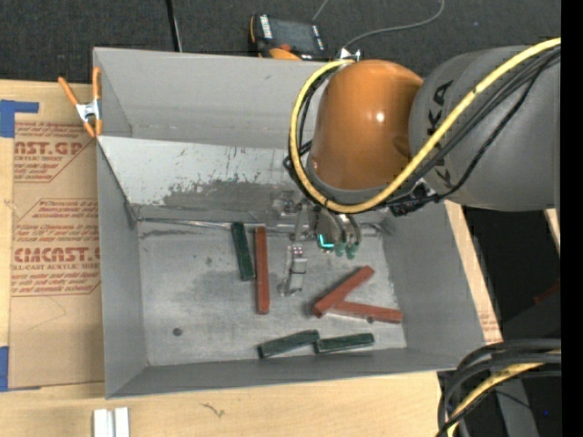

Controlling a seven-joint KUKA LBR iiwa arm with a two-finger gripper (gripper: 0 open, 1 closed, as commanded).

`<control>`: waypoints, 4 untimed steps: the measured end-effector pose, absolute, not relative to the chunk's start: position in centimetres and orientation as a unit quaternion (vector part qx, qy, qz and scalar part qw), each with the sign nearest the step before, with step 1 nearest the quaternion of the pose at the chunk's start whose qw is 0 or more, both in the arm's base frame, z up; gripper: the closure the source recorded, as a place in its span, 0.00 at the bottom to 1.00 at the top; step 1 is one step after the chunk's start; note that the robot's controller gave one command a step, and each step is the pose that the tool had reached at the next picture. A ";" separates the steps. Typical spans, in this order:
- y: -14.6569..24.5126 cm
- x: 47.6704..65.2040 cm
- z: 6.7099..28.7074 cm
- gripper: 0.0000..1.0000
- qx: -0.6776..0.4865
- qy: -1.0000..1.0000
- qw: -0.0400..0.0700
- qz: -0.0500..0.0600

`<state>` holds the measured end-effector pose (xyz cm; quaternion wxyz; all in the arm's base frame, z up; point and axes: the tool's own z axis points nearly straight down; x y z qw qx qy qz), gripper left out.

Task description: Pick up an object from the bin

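A: Where's the claw [294, 271]?
B: Mid bin [182, 303], just right of the long red stick [261, 280]. Open or shut? Can't tell
A: What's nearby?
B: Left, a green stick [241, 251]. Right, 2 red sticks [344, 291], crossed

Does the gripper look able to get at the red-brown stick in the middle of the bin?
Probably yes: the gripper hangs close beside the red-brown stick, and nothing lies over that stick. A dark green stick close along its other side could crowd a grasp near the upper end.
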<state>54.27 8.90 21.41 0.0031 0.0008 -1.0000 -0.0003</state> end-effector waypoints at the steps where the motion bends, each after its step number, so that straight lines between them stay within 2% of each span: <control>1: 4.3 49.3 7.6 0.00 0.108 -0.994 0.003 0.000; 2: 5.6 48.7 7.2 0.00 0.043 -0.999 -0.007 0.000; 3: 5.6 48.3 7.0 1.00 0.044 -0.999 0.000 0.000; 4: 5.2 50.4 23.6 1.00 0.034 -0.999 -0.005 0.000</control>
